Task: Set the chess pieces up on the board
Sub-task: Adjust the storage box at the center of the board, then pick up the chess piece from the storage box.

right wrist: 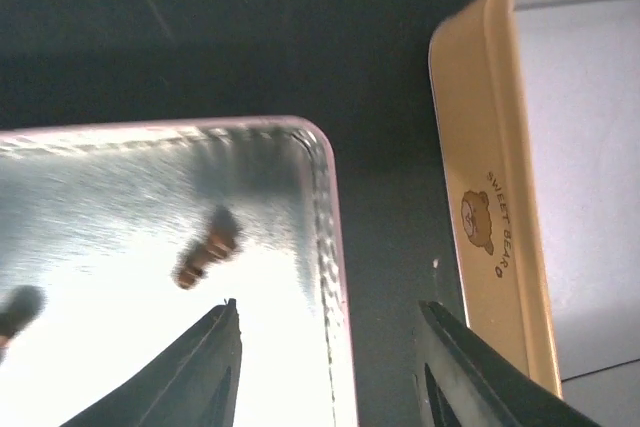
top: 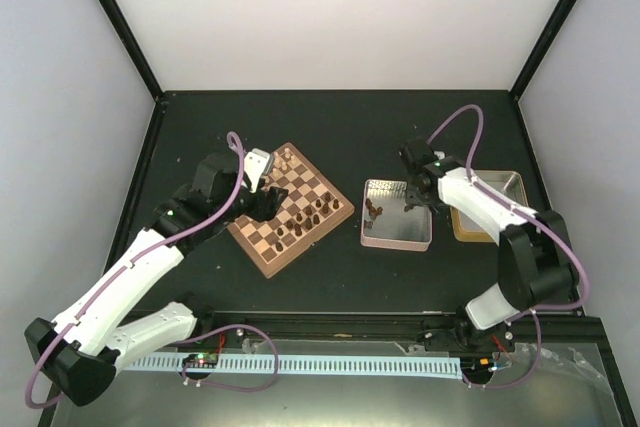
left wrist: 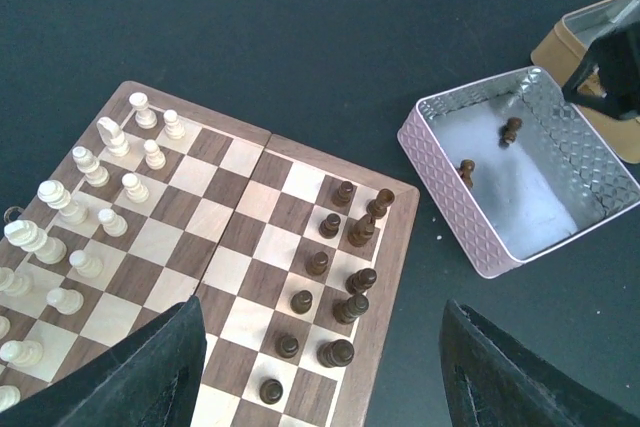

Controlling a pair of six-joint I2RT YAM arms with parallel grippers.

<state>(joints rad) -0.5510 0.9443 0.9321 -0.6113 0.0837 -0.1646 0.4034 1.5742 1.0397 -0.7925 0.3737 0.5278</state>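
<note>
board shows from left wrist, not right

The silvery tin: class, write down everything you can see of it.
The tin is a shallow, open rectangle with rounded corners, seemingly metal: shiny silver inside, pinkish outside with an embossed diamond pattern. It lies flat on the dark table, between the board and a tan tray, touching neither. A few dark chess pieces sit inside. The right gripper, open, hangs over one corner's wall; whether it touches cannot be told.
</note>
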